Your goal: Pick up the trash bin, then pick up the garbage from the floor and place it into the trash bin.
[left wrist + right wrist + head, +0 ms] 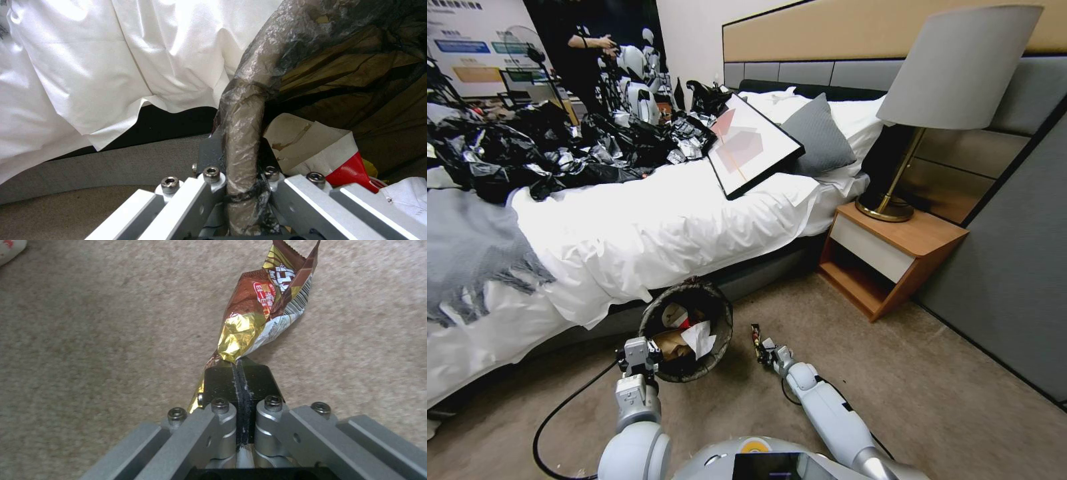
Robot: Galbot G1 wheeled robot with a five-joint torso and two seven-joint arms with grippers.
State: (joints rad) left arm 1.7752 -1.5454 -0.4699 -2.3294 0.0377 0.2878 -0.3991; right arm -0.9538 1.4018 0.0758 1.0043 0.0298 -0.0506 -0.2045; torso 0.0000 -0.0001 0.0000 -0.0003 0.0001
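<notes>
With the left gripper clamped on the rim of the bin beside the bed, the right gripper's jaws pinch a wrapper, seemingly just above the floor; lift it clear over the rim before releasing.

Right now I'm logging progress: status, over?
Left gripper shut on bin rim. Right gripper shut on wrapper, beside bin, over carpet. Path to bin clear.
</notes>
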